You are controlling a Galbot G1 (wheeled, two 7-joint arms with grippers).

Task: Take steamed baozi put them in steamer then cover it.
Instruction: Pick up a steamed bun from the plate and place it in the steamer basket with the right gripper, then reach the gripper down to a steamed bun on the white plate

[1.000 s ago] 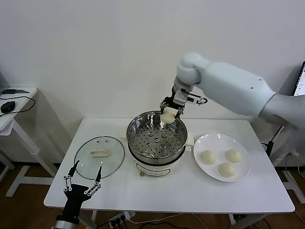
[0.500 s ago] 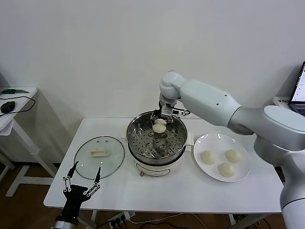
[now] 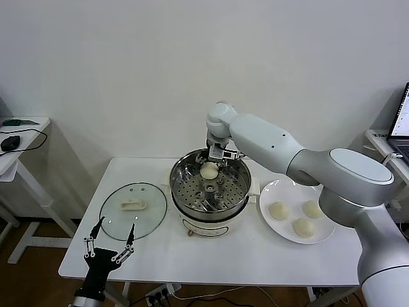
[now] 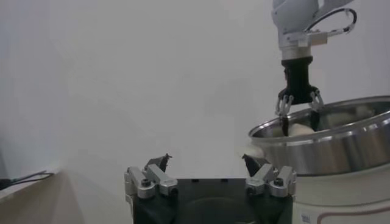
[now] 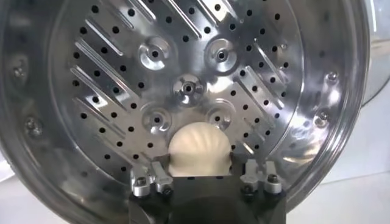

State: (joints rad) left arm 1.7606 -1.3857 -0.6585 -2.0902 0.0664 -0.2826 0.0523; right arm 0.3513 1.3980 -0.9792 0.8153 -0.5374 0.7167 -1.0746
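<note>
My right gripper is opening to let go of a cream-white baozi inside the steel steamer, over the far part of the perforated tray. In the right wrist view the baozi sits between the fingers. Three more baozi lie on the white plate right of the steamer. The glass cover with its cream handle lies flat on the table left of the steamer. My left gripper is open and empty, raised at the table's front left edge.
The steamer stands on its white base in the middle of the white table. A side table with cables stands at the far left. A laptop edge shows at the far right.
My right gripper has moved left and down with the baozi, from above the steamer's far rim into the pot. The left arm has not moved.
</note>
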